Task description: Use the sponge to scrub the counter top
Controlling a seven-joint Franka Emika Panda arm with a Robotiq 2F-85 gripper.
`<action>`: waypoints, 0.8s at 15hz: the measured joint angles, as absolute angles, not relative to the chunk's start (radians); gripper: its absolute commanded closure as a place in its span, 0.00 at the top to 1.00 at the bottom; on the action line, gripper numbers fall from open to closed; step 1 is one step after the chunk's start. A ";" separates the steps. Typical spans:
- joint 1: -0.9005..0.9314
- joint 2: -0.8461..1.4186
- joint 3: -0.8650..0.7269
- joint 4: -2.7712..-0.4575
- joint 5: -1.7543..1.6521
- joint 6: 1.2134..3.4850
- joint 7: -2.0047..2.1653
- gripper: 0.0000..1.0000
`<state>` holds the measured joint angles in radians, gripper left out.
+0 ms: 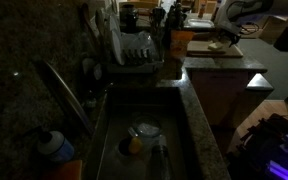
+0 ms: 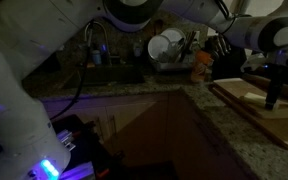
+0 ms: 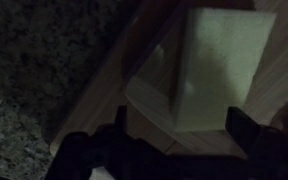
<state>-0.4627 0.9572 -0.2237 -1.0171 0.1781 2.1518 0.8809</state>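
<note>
The small pale yellowish rectangular sponge [image 3: 220,68] lies on the light tan wooden cutting board [image 3: 149,45] beside the dark speckled granite counter top [image 3: 34,60], directly under the wide-open, empty black gripper [image 3: 180,118], with its long axis crosswise to the jaws' closing line.

Dim kitchen, barely any light. A steel sink [image 1: 134,105] sits near, its faucet [image 1: 60,86] arching on the left beside a speckled stone wall [image 1: 19,45]. Far back, a dish rack [image 1: 139,68] holds white plates. Purple glow [image 2: 46,166] low left, wooden cabinet [image 2: 159,125] in shadow.
</note>
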 measured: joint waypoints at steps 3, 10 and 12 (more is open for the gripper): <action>-0.466 0.955 -0.195 -1.007 0.177 2.097 0.786 1.00; -0.464 0.987 -0.207 -0.974 0.168 2.136 0.774 1.00; -0.464 0.989 -0.199 -0.974 0.174 2.142 0.773 1.00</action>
